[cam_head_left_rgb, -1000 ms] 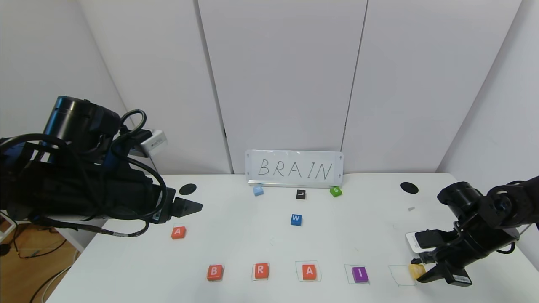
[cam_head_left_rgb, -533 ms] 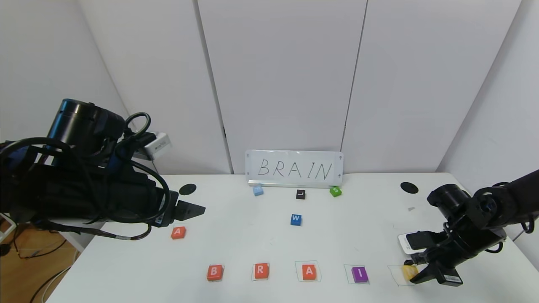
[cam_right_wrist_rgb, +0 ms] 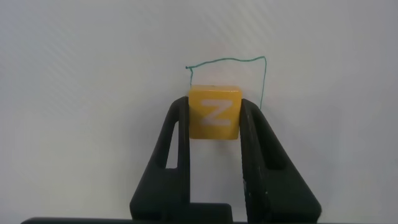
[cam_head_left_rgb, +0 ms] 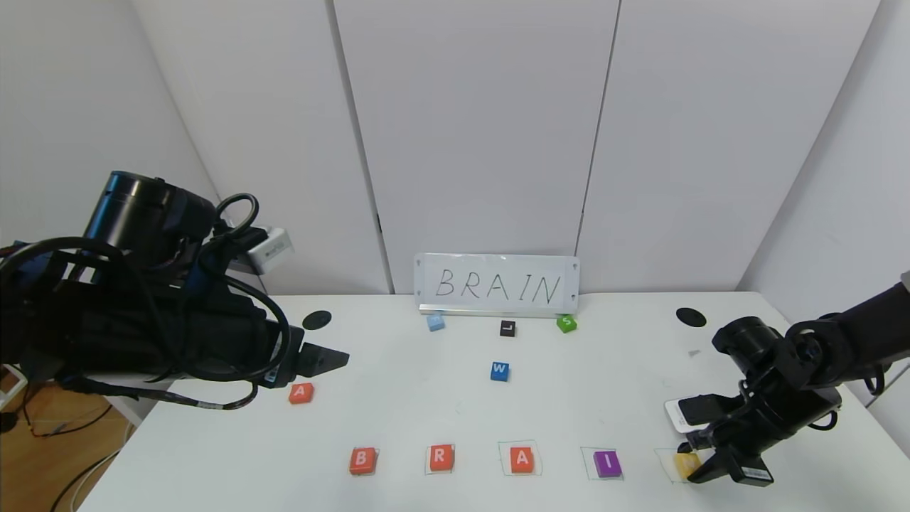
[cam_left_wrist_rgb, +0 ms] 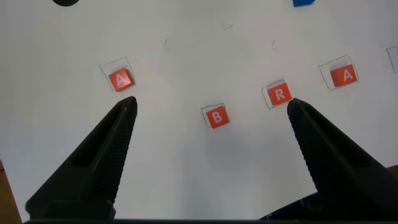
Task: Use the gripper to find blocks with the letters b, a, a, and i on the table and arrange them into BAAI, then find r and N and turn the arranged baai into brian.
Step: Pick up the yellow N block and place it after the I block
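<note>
On the white table (cam_head_left_rgb: 426, 412), a front row reads orange B (cam_head_left_rgb: 362, 461), orange R (cam_head_left_rgb: 441, 457), orange A (cam_head_left_rgb: 522, 459), purple I (cam_head_left_rgb: 607, 464). My right gripper (cam_head_left_rgb: 700, 466) is shut on the yellow N block (cam_head_left_rgb: 685, 464) and holds it at the right edge of the last green square; in the right wrist view the N (cam_right_wrist_rgb: 214, 120) sits between the fingers (cam_right_wrist_rgb: 176, 134). A second orange A (cam_head_left_rgb: 301, 392) lies at the left. My left gripper (cam_head_left_rgb: 334, 358) is open and empty, hovering high over the table, nearer the front than that A; its view shows A (cam_left_wrist_rgb: 120, 79), B (cam_left_wrist_rgb: 216, 117), R (cam_left_wrist_rgb: 279, 94).
A BRAIN sign (cam_head_left_rgb: 497, 285) stands at the back. In front of it lie a light blue block (cam_head_left_rgb: 435, 322), a black L block (cam_head_left_rgb: 507, 328), a green S block (cam_head_left_rgb: 566, 323), and a blue W block (cam_head_left_rgb: 500, 370). Two black holes (cam_head_left_rgb: 317, 319) (cam_head_left_rgb: 690, 317) sit near the back.
My right gripper has carried the yellow N block leftward, from just right of the last green square to its right edge. The left arm has shifted slightly.
</note>
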